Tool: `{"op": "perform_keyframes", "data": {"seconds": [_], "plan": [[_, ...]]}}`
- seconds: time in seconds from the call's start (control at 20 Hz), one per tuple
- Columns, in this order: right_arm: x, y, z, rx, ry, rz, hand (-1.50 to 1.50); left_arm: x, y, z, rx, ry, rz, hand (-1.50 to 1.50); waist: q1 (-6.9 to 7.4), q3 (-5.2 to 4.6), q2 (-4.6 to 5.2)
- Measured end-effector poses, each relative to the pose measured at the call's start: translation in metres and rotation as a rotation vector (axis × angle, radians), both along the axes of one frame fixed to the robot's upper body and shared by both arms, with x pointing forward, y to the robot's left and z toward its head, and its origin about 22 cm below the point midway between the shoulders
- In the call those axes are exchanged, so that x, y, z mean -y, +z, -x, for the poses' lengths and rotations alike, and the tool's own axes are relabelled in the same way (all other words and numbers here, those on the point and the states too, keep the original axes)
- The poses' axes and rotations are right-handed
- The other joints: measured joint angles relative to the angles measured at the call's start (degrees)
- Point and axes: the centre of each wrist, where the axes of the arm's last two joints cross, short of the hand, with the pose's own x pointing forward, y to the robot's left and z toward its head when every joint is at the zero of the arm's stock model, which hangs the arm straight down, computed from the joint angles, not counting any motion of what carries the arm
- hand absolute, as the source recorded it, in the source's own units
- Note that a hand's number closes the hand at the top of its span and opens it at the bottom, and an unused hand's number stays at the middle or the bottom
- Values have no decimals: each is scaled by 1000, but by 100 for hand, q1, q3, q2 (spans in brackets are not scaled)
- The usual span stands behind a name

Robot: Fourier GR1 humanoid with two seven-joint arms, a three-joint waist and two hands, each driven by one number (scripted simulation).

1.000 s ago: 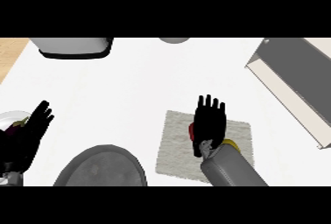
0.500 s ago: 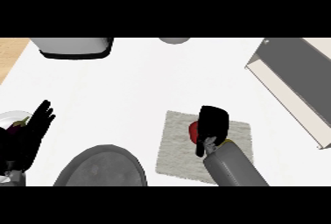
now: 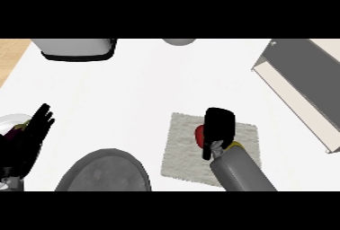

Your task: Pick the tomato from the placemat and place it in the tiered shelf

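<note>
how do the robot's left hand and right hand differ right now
The right hand is over the placemat with fingers curled down around the red tomato; the left hand rests open near the left edge, fingers up, holding nothing. Both are black.

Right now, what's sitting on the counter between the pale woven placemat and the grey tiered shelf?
Nothing: in the head view, only bare white counter separates the pale woven placemat from the grey tiered shelf.

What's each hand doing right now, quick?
Left hand: open, holding nothing, at the view's left edge.
Right hand: curled round the tomato on the placemat.
</note>
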Motion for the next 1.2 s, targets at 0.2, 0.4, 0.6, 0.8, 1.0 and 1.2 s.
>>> {"op": "perform_keyframes", "data": {"seconds": [0.2, 0.4, 0.6, 0.8, 1.0, 1.2], "plan": [[-8, 8, 4, 74, 24, 19, 150, 4, 1, -3, -2, -1, -1, 0, -10, 7, 21], [-3, 29, 3, 161, -9, 9, 150, 7, -2, -2, -1, 1, -4, 0, -21, 13, 35], [22, 57, -30, 257, -219, -49, 150, 6, 1, -3, 3, -1, -4, 0, -2, 16, 56], [44, 90, -52, 357, -359, -112, 150, 3, 0, 0, 1, 1, -2, 0, 2, 15, 53], [50, 125, -57, 469, -422, -172, 150, 0, -1, -4, -8, 11, -1, 0, -27, 13, 44], [49, 162, -44, 591, -452, -284, 150, 1, -1, -4, -13, 15, -1, 0, -54, 14, 20]]}}
